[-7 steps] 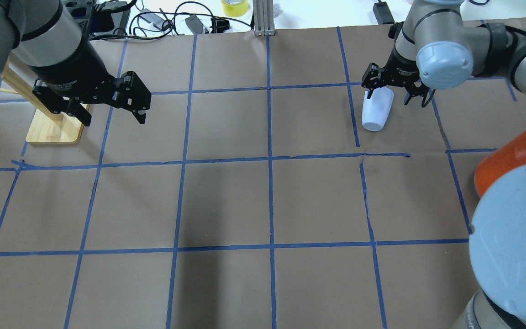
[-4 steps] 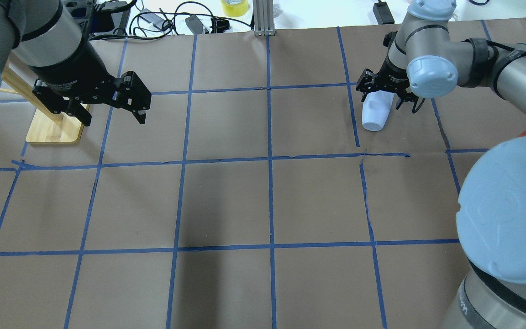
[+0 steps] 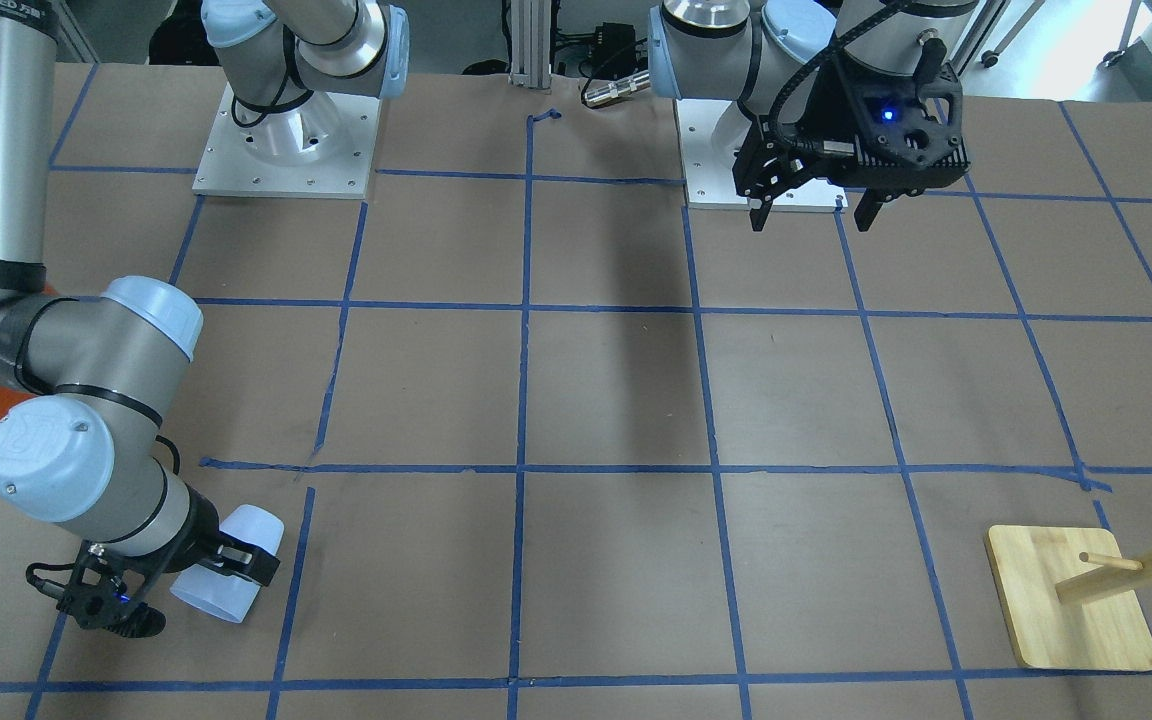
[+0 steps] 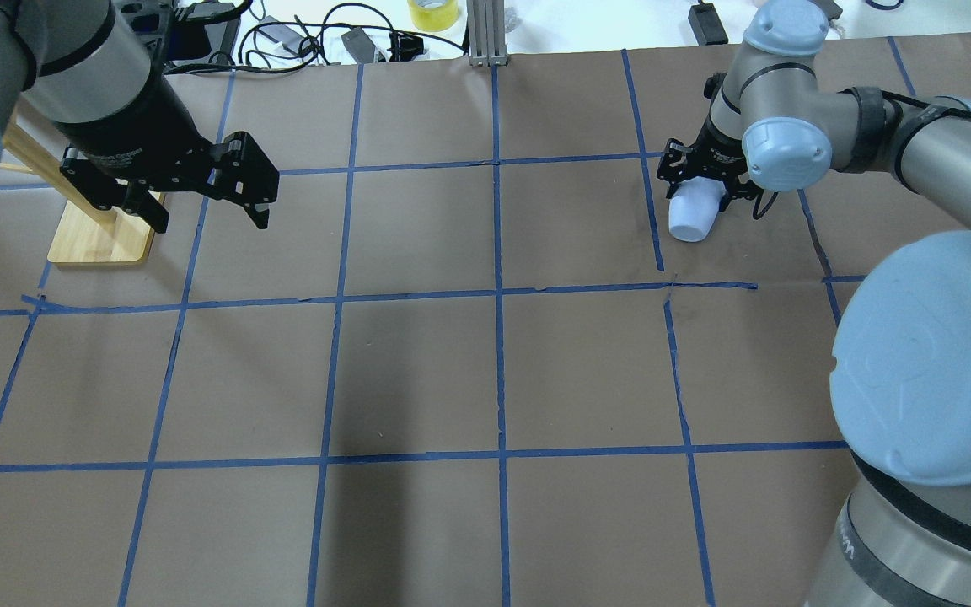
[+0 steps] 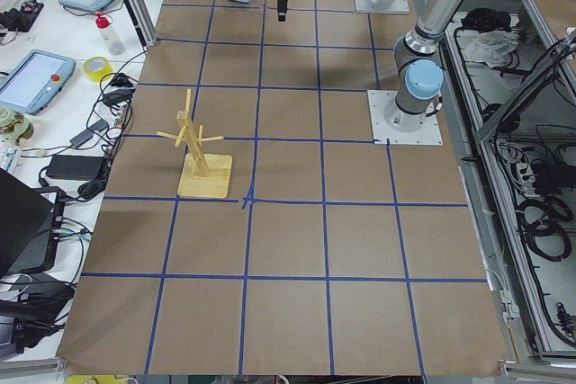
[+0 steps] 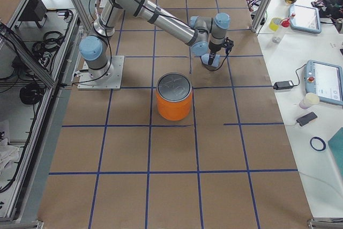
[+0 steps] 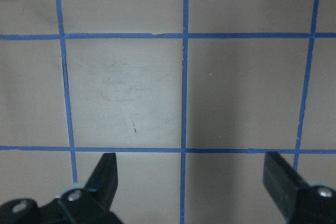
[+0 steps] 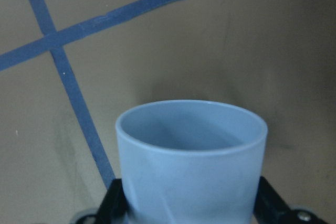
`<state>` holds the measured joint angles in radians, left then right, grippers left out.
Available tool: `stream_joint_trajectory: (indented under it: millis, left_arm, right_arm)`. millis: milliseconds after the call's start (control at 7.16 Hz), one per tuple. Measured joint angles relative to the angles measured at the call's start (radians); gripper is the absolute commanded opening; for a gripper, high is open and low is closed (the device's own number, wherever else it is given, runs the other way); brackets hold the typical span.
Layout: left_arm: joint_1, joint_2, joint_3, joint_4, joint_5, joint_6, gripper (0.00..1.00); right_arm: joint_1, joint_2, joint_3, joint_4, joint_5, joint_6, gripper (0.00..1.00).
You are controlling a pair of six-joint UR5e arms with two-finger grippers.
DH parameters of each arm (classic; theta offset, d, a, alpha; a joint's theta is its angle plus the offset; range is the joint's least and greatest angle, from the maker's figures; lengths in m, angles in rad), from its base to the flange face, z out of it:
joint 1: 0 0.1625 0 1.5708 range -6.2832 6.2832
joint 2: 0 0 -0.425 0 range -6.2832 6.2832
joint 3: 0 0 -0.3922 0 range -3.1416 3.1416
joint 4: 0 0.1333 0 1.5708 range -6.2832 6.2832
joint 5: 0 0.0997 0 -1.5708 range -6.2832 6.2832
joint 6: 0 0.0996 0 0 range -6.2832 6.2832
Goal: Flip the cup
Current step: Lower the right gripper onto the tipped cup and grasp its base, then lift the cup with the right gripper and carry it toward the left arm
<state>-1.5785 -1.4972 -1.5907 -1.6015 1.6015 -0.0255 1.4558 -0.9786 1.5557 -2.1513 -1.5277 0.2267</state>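
Clamps the cup (image 4: 689,221) between the two fingers of the right gripper (image 4: 702,187), one finger pressed on each side of its wall. Holds it tilted well over rather than upright, with the open mouth turned away from the robot's base and the narrower closed end toward it. Fills the lower half of the right wrist view with the pale blue body, darker blue inside the rim. Cannot tell whether it touches the brown paper (image 4: 418,371) beneath. Sits in the far right part of the table in the overhead view, just beside a blue tape line (image 4: 651,211).

Hangs the left gripper (image 4: 207,215) spread wide above bare paper, fingers (image 7: 105,174) well apart, holding and touching nothing, near a wooden rack (image 4: 102,240).

Bears white lettering (image 4: 119,158) on the black collar above the left gripper, too small to read. Shows raised marks on the silver top of the orange can (image 6: 174,105), likewise unreadable.
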Motion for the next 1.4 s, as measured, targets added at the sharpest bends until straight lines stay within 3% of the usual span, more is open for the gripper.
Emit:
stream_joint_trajectory:
  millis: [279,559,838,1397]
  left_arm:
    - [0.0,0.0,0.0,0.0,0.0,0.001,1.0]
    - [0.0,0.0,0.0,0.0,0.0,0.0,1.0]
    - [0.0,0.0,0.0,0.0,-0.001,0.0,1.0]
    - [0.0,0.0,0.0,0.0,-0.002,0.0,1.0]
  right_arm:
    - [0.002,-0.01,0.001,0.007,0.018,0.006,0.48]
    - [0.031,-0.055,0.0,0.031,0.044,-0.095,0.4]
    - [0.131,-0.086,-0.001,0.048,0.03,-0.257,0.27]
    - [0.382,-0.108,-0.018,0.05,-0.001,-0.485,0.24]
